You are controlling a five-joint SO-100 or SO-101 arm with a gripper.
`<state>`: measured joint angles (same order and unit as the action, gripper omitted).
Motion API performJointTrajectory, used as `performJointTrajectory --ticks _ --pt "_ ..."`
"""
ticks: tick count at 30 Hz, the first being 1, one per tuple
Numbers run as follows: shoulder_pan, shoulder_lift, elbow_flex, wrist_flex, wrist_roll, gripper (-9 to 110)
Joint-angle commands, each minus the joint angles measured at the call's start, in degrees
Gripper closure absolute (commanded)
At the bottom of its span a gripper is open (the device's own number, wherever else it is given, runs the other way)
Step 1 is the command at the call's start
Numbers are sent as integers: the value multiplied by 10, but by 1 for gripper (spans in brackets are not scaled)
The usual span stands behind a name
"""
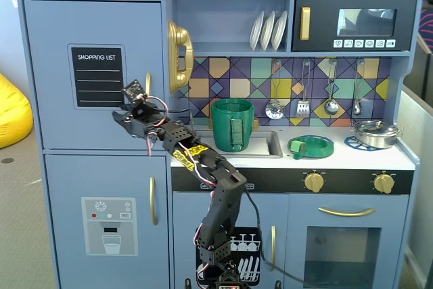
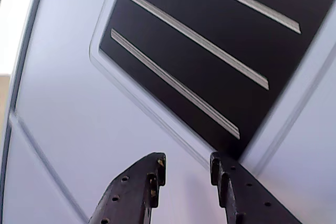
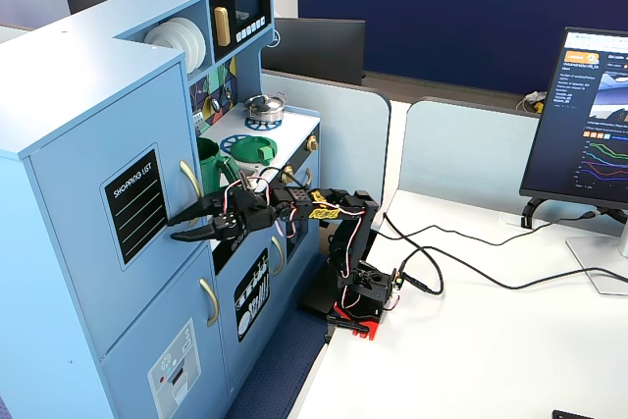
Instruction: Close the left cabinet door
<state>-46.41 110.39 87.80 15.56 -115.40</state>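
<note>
The arm's base [image 3: 355, 293] is sitting at the near edge of the white table [image 3: 471, 340], with black cables [image 3: 461, 267] trailing right toward a monitor [image 3: 581, 125] that is standing well apart from the arm. From the base the arm [image 1: 220, 201] is reaching up and left across the front of the toy kitchen, passing in front of the lower cabinet doors and the black control strip. The gripper [image 2: 186, 169] is showing its two dark fingers spread apart with nothing between them; in the wrist view the fingertips [image 2: 156, 162] are sitting just short of the pale blue surface, below the lower corner of the black chalkboard panel [image 2: 220, 51], and whether they are touching it cannot be told. In a fixed view the gripper [image 1: 120, 118] is lying against the lower right part of the left cabinet door [image 1: 95, 72], which is sitting flush in its frame at the upper left of the kitchen, its gold handle [image 1: 148, 84] just right of the gripper. Below it the door with the dispenser graphic [image 1: 108, 225] is likewise lying flush. Further right, a green pitcher [image 1: 232, 125] is standing in the sink, a green lid [image 1: 310, 146] and a steel pot [image 1: 373, 133] are resting on the counter, utensils [image 1: 314, 99] are hanging on the tiled wall, and white plates [image 1: 268, 30] and the microwave [image 1: 353, 23] are occupying the top shelf. A gold toy telephone [image 1: 179, 55] is hanging between the door and the shelf.
</note>
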Motion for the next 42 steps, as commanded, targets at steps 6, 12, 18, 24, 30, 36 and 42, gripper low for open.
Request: performJointTrajectory --ticks 6,12,18,24,30,36,42 --pt "-1 244 104 214 14 101" --pt "97 352 185 326 58 101" --pt "225 425 287 424 113 101" --pt "357 499 449 480 116 101" --pt "428 566 607 496 161 101" --pt "483 614 721 499 199 101" --pt "521 700 809 576 220 101"
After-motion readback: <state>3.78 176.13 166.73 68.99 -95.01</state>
